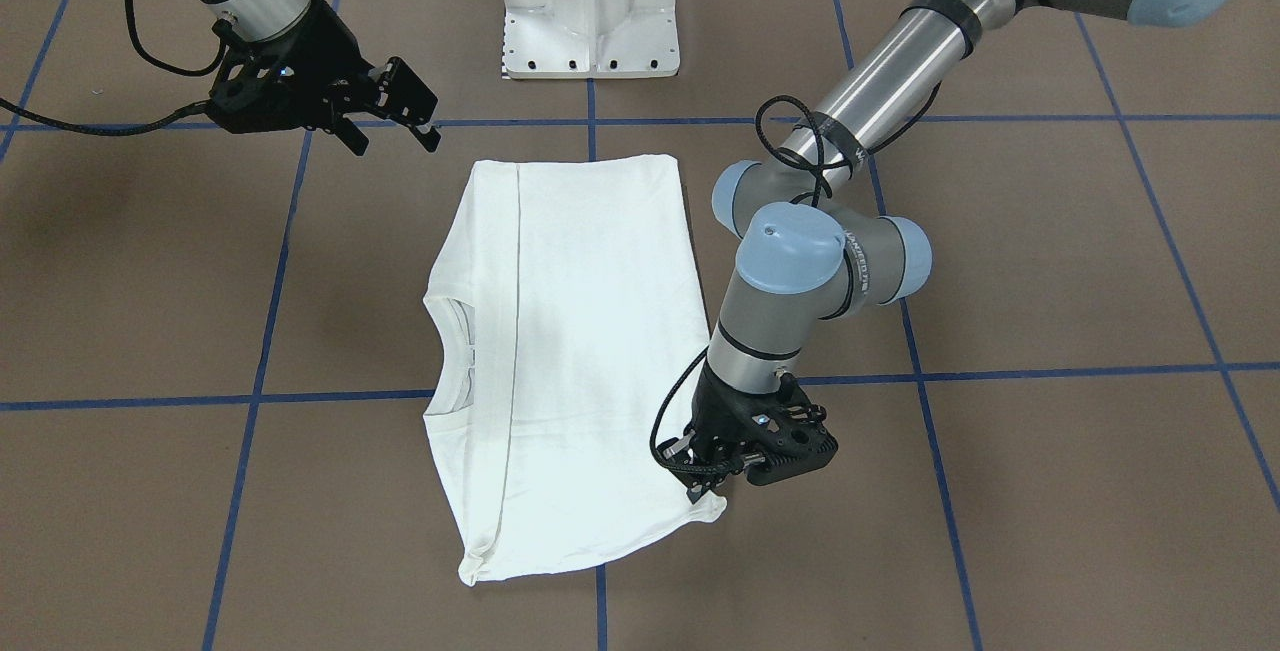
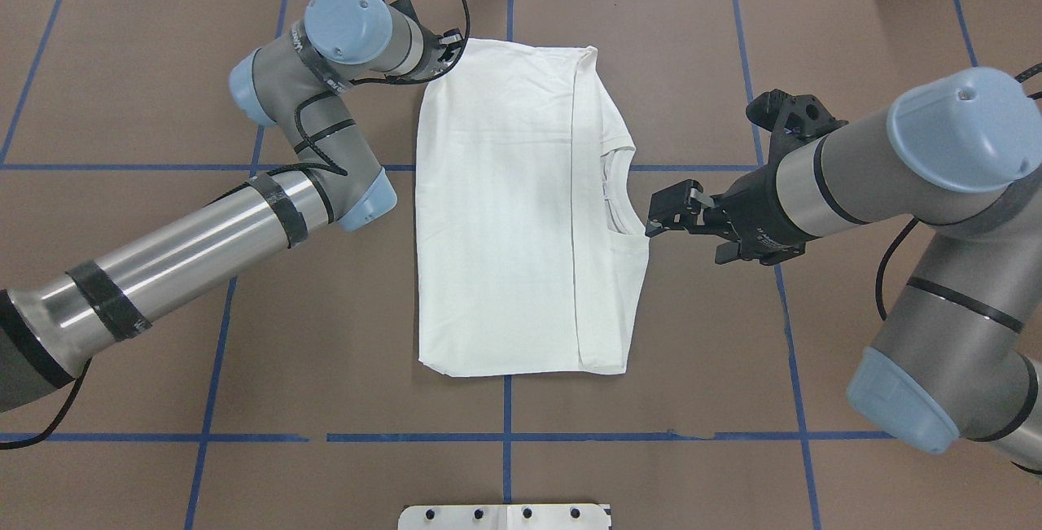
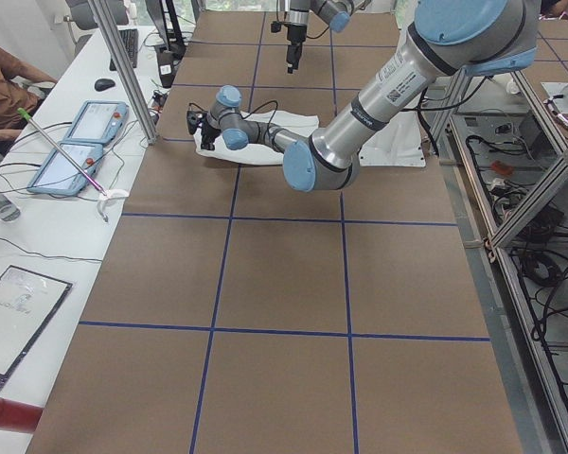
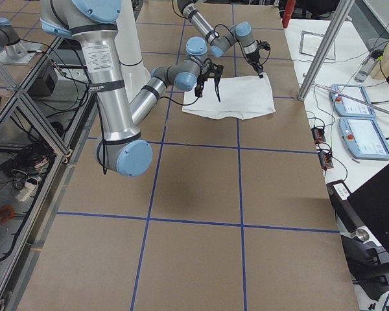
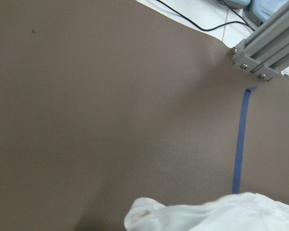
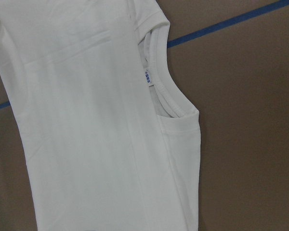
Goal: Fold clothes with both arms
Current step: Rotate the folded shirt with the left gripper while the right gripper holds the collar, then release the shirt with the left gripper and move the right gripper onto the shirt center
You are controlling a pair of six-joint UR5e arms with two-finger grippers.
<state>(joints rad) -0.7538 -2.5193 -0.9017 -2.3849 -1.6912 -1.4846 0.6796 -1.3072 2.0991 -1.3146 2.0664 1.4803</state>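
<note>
White shirt (image 2: 505, 212) folded flat at mid-tabletop (image 2: 326, 335), collar (image 2: 619, 196) toward right tool (image 1: 393, 141). Right tool spread wide, empty, raised beside collar-side edge, clear of cloth. Left tool (image 1: 700, 481) down at far shirt corner; grip closed on the cloth.

I get overhead from six o'clock, front camera from twelve, both sharing the shirt (image 2: 505, 212); wrist cameras sit close.

This is a robotics lab: a broad brown-topped table (image 3: 284, 284) gridded with blue tape (image 3: 284, 220), aluminium framing posts (image 3: 123, 66), two control tablets (image 3: 80, 142) on a white side bench (image 3: 19, 255) at the left-end view's upper left, and what seem loose cables (image 3: 540, 270) under the frame at its right edge.
</note>
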